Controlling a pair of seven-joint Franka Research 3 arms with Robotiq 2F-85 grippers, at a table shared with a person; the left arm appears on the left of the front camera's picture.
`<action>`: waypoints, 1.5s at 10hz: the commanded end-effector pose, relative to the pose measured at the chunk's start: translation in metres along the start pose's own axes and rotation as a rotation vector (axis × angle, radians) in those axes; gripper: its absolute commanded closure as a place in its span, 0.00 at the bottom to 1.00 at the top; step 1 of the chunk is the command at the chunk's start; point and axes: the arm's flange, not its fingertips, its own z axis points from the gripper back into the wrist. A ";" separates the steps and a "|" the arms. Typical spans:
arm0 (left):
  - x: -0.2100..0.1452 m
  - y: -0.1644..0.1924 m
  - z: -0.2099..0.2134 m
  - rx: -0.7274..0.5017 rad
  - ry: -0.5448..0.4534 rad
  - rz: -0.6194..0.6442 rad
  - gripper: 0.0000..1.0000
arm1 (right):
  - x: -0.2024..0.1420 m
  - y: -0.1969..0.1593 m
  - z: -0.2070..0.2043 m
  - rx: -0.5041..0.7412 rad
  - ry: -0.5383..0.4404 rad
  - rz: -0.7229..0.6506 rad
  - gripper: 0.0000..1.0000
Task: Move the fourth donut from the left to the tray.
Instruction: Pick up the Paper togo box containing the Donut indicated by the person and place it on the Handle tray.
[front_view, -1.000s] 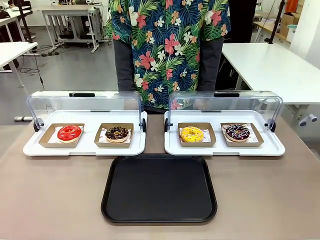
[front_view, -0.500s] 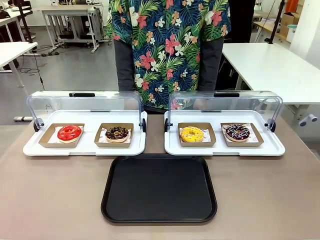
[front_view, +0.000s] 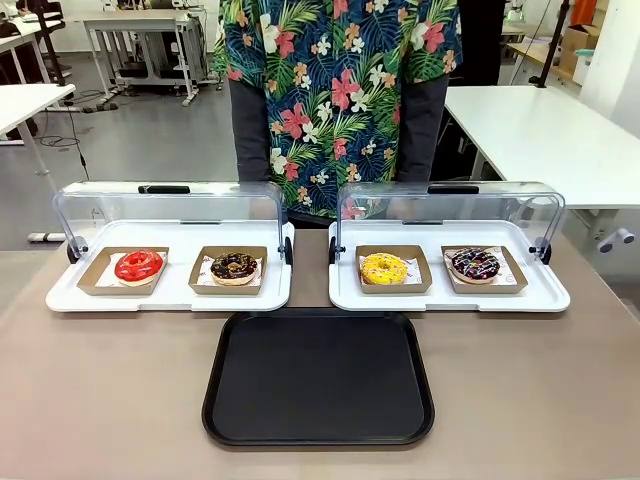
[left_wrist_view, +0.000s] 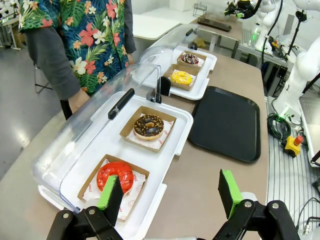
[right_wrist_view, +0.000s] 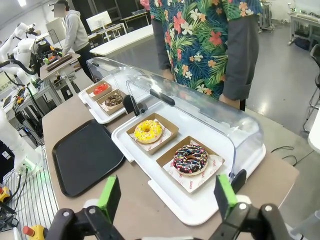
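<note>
Green pads (right_wrist_view: 110, 197) of the right claw (right_wrist_view: 167, 196) stand spread wide apart, above the near rim of a white display tray (right_wrist_view: 150, 172). The left claw (left_wrist_view: 170, 195) is spread just as wide in its own wrist view, over the table (left_wrist_view: 200, 190) on the black tray's (front_view: 318, 380) left side. The chocolate donut with pink and white streaks (front_view: 474, 264) lies apart from both claws, in a brown cardboard holder (front_view: 510, 280) on white paper, just beyond the black tray's far right corner. A yellow donut (front_view: 384, 268) sits in its own holder beyond the black tray's far edge, on the same display tray, whose clear lid (front_view: 450, 205) is tipped back. A red donut (front_view: 138, 265) and a crumb-topped chocolate donut (front_view: 234, 266) lie beyond the black tray's far left corner. A person in a flowered shirt (front_view: 340, 90) stands past the black tray, across the table.
</note>
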 end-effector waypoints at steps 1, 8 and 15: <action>0.001 -0.002 0.001 -0.010 0.001 -0.010 0.00 | 0.003 -0.003 -0.001 0.002 -0.026 0.028 0.00; 0.001 -0.002 0.001 -0.010 0.001 -0.010 0.00 | 0.003 -0.003 -0.001 0.002 -0.026 0.028 0.00; 0.001 -0.002 0.001 -0.010 0.001 -0.010 0.00 | 0.003 -0.003 -0.001 0.002 -0.026 0.028 0.00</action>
